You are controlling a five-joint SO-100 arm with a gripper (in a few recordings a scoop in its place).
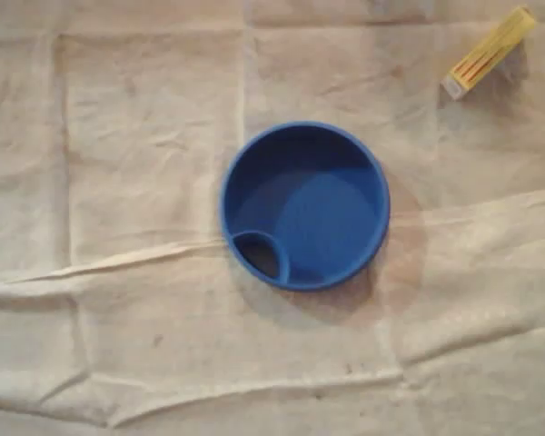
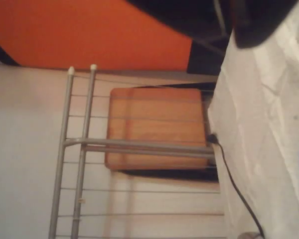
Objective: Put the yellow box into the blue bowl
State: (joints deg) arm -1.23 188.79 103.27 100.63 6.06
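Claw state is anyone's guess: the wrist view gives just an orange and black blur (image 2: 139,30) up top, no way to tell how far open it is. It's got no box, though. The camera looks past the table edge at a grey wire rack (image 2: 79,149) and wooden board (image 2: 157,127), so I'd say the arm's parked. The round blue plastic bowl (image 1: 318,209) sits mid-cloth, mouth up, an easy drop target. The slim yellow cardboard box (image 1: 488,53) lies flat and diagonal on the creased white cloth (image 1: 118,136), top right overhead, well apart from the bowl.
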